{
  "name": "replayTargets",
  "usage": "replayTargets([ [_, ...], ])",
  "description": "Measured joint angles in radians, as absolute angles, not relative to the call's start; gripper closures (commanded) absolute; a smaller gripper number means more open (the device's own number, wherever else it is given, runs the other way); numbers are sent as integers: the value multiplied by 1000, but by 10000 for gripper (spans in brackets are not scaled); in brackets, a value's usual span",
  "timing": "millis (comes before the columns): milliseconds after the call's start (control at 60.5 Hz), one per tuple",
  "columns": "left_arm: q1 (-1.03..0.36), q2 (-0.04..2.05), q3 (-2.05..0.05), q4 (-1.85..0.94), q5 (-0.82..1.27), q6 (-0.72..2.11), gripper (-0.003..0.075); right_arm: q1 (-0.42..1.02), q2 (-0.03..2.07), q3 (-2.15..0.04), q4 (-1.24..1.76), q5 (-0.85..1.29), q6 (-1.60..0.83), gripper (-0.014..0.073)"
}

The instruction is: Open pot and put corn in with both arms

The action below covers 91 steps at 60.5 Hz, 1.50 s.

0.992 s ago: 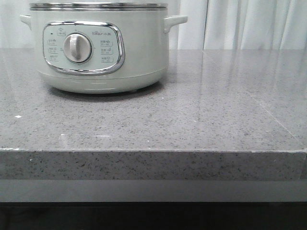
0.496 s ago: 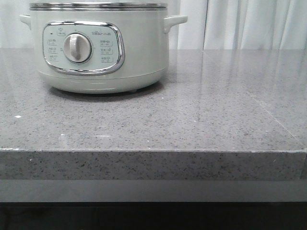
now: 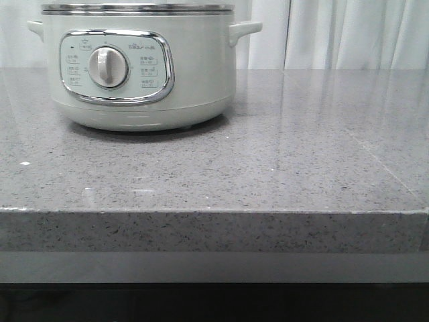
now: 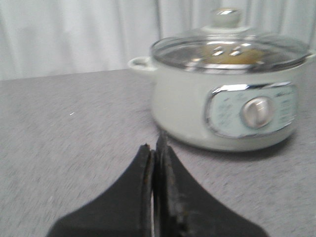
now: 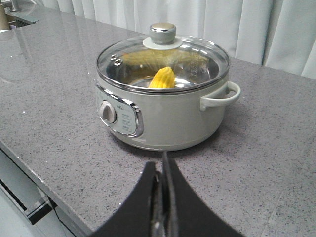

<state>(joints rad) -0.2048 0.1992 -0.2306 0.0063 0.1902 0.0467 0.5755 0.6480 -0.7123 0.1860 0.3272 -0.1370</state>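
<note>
The pot (image 3: 137, 67) is a pale grey-green cooker with a round dial, standing at the back left of the grey stone counter. It also shows in the left wrist view (image 4: 227, 98) and the right wrist view (image 5: 163, 103). A glass lid with a knob (image 5: 163, 32) sits on it. The corn (image 5: 163, 78) lies inside the pot under the lid. My left gripper (image 4: 154, 148) is shut and empty, over the counter short of the pot. My right gripper (image 5: 162, 165) is shut and empty, also short of the pot. Neither gripper shows in the front view.
The grey speckled counter (image 3: 268, 168) ends in a front edge near me. White curtains (image 3: 348, 33) hang behind it. A sink corner (image 5: 10, 17) shows at the far side in the right wrist view.
</note>
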Motion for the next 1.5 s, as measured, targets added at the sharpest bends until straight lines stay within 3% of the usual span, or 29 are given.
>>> replayTargets([
  [281, -82, -4, 7, -98, 123, 47, 741, 576, 648, -712, 186, 327, -137, 661],
  [1405, -78, -5, 7, -105, 60, 47, 741, 576, 638, -705, 186, 329, -137, 661],
  [1505, -78, -5, 7, -105, 60, 47, 741, 522, 596, -669, 186, 323, -137, 661],
])
